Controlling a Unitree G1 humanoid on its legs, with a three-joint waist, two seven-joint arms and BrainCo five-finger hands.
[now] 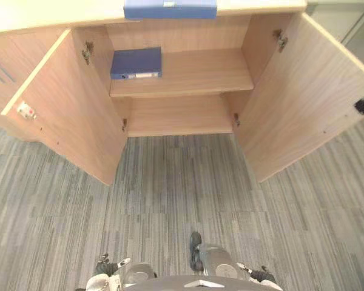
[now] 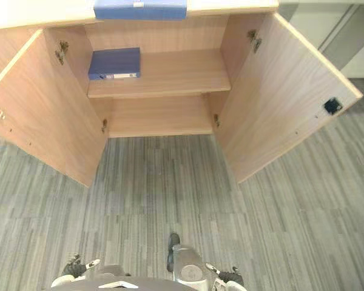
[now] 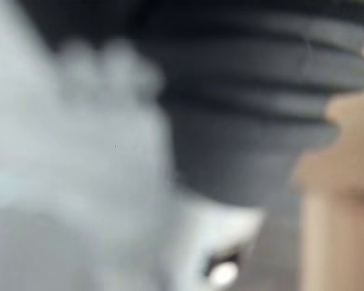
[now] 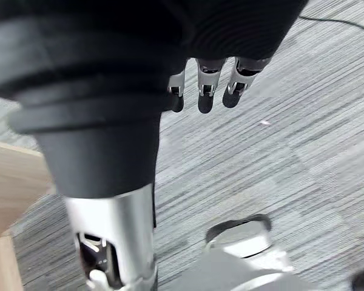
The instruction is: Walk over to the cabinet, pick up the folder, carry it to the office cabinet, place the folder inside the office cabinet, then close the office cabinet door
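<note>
The right hand [image 4: 206, 88] hangs low above the carpet [image 1: 170, 200], fingers straight and relaxed, nothing held; the left hand [image 1: 107, 267] is seen low on the other side, and whether it is open or closed cannot be told.

Further out, the cabinet [image 1: 182, 115] is found with the left door [image 1: 73, 109] and the right door [image 1: 303, 97] both wide open; the robot is positioned back from it, apart from both doors.

On the upper shelf [image 1: 200, 76], at its left end, a blue folder [image 1: 136, 62] lies flat; a second blue folder [image 1: 170, 8] lies on the counter [image 1: 48, 15] above, at the front edge; both lie well apart from the hands.

If the blue folder on the shelf is the one required, placing is judged complete and only the door closing is left; which of the two is meant cannot be settled.
</note>
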